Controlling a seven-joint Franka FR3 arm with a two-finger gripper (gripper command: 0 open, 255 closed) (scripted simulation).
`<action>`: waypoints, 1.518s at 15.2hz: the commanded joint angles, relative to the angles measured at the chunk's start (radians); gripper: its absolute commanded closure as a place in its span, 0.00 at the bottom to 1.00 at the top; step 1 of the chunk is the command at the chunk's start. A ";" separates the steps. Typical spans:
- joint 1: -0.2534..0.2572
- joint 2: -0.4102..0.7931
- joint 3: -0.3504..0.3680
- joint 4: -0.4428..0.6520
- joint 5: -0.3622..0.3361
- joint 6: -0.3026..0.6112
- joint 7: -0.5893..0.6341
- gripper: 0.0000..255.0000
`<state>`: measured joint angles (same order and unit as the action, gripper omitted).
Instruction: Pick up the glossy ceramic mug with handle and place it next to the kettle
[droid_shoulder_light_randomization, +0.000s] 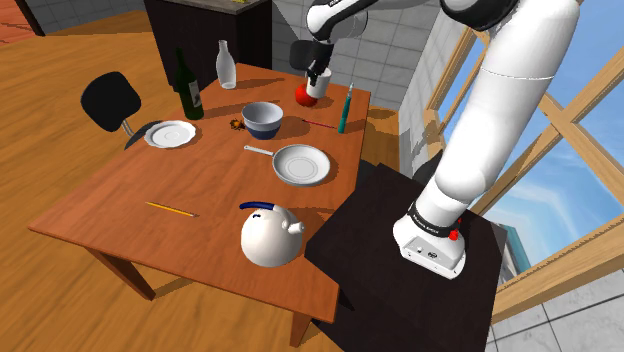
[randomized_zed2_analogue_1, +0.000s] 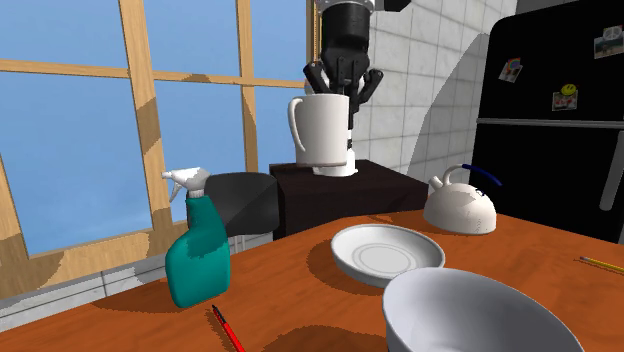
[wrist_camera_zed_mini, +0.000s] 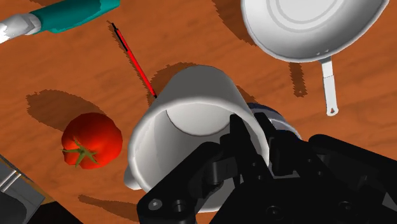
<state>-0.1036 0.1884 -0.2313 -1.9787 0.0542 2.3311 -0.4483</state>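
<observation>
Gripper (randomized_zed2_analogue_1: 345, 88): closed narrow on the mug's rim wall, with one finger inside the cup and one outside it in the wrist view.
Mug (randomized_zed2_analogue_1: 320, 130): white and glossy. It hangs from the fingers clear of the table (droid_shoulder_light_randomization: 120, 215), over the far end, just beside a red tomato (droid_shoulder_light_randomization: 302, 95).
Mug axis: upright, with the opening at the top. The handle sticks out to the second exterior view's left, on the side opposite the clasped wall.
Kettle (droid_shoulder_light_randomization: 268, 236): white and domed with a dark blue handle. It stands at the near edge of the table, close to the stand (droid_shoulder_light_randomization: 400, 270), with its spout towards the shoulder view's right.
Bearing, mug to kettle: in the shoulder view the kettle lies towards the near edge and slightly left of the gripper, well apart from it. The carry therefore runs most of the table's length, back towards the arm's base.
Items on the line: a white pan (droid_shoulder_light_randomization: 300, 165) lies between mug and kettle. A white bowl (droid_shoulder_light_randomization: 262, 118) sits just left of that line, and a red pencil (wrist_camera_zed_mini: 133, 57) lies on the table close beside the mug.
Set-down room: bare wood shows to the left of the kettle, short of a yellow pencil (droid_shoulder_light_randomization: 170, 210). The strip between kettle and pan looks tighter.
Next move, judged: keep the mug at height until it is past the pan, then lower it upright beside the kettle.
Risk, judged: the grip holds one wall only, so the mug may tilt if the carry is abrupt.
</observation>
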 joint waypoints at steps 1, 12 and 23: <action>0.028 -0.033 0.011 -0.042 -0.021 0.011 0.050 1.00; 0.176 -0.163 0.112 -0.205 -0.122 0.039 0.360 1.00; 0.311 -0.186 0.245 -0.227 -0.182 0.016 0.666 1.00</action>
<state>0.1927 -0.0046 -0.0018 -2.2067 -0.1214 2.3441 0.1815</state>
